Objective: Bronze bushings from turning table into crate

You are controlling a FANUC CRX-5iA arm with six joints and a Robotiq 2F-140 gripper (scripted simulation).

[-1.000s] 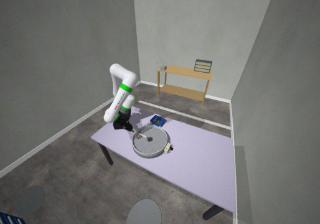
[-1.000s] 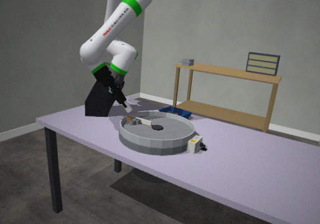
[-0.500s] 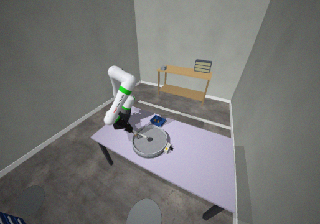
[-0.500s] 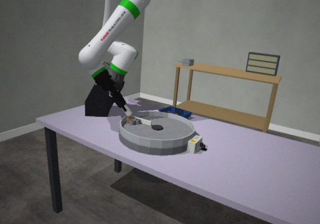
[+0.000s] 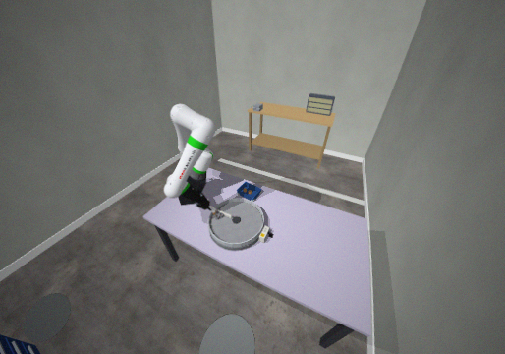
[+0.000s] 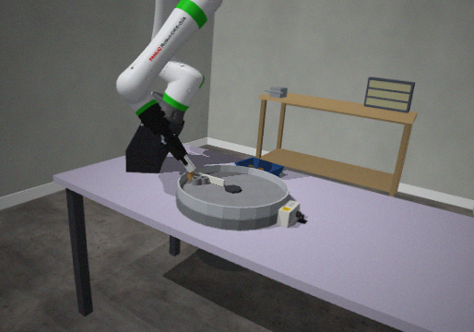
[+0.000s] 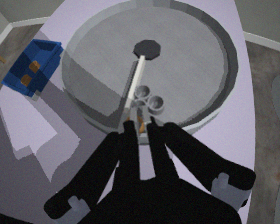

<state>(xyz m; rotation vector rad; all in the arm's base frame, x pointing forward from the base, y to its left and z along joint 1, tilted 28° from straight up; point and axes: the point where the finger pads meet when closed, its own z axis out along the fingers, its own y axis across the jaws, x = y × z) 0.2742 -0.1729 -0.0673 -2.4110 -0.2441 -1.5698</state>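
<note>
The round grey turning table has steel bushings clustered beside its pale bar. A bronze bushing stands by them near the rim, partly hidden by the fingers in the wrist view. My gripper is low over this bushing, its fingers narrowly apart; they do not visibly hold it. The blue crate holds two bronze bushings.
The pale bar runs from the dark hub toward the bushings. The raised rim surrounds them. A white control box sits against the turning table's outer side. A wooden shelf stands behind.
</note>
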